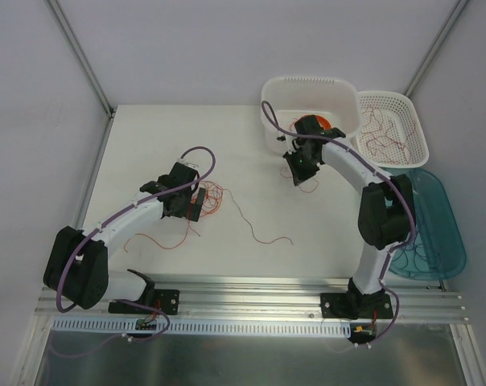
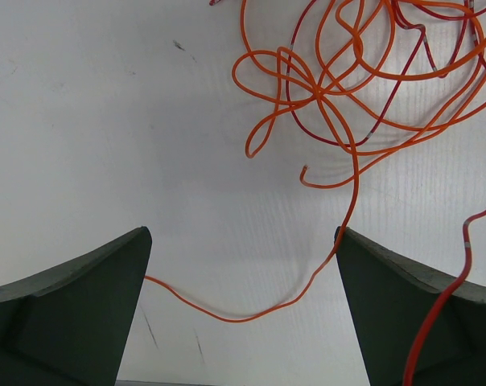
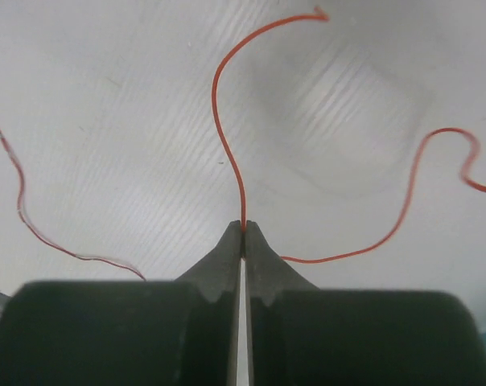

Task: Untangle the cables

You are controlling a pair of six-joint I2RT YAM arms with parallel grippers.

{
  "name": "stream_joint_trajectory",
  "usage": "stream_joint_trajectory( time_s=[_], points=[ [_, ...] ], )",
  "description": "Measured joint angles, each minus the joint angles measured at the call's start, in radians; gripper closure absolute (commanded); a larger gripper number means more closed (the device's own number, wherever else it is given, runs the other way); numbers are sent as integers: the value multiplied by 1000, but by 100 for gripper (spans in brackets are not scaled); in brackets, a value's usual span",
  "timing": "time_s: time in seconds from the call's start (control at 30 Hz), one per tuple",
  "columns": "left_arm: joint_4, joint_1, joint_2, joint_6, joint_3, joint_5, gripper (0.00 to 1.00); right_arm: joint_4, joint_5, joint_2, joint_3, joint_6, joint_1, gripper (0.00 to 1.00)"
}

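The cables are thin orange, red and dark wires. A scribbly knot (image 1: 213, 199) of them lies at centre left of the white table (image 1: 146, 137); in the left wrist view the knot (image 2: 364, 72) fills the upper right. My left gripper (image 1: 187, 205) hovers at the knot's left edge. Its jaws are wide open (image 2: 241, 241), and one orange strand (image 2: 243, 318) runs loosely across the gap on the table. My right gripper (image 1: 302, 177) is in front of the white basket, shut (image 3: 243, 227) on a single orange strand (image 3: 219, 96) pinched at its fingertips.
Loose strands (image 1: 158, 240) lie mid-table (image 1: 263, 232) and near the left arm. A white basket (image 1: 307, 88) holds an orange ring coil (image 1: 330, 125). A lattice basket (image 1: 408, 121) at back right holds red wires. A blue translucent tray (image 1: 440, 233) sits at right.
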Motion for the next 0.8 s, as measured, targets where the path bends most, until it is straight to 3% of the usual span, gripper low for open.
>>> stream_joint_trajectory(
  time_s=[0.27, 0.43, 0.6, 0.8],
  points=[
    [0, 0, 7, 0, 0, 0, 1, -45, 73, -161, 303, -39, 0, 99],
    [1, 0, 8, 0, 0, 0, 1, 35, 177, -206, 467, -70, -1, 99],
    [1, 0, 11, 0, 0, 1, 1, 181, 232, -143, 533, -94, -14, 99],
    [2, 0, 14, 0, 0, 2, 1, 324, 281, 54, 629, -84, -60, 95]
  ],
)
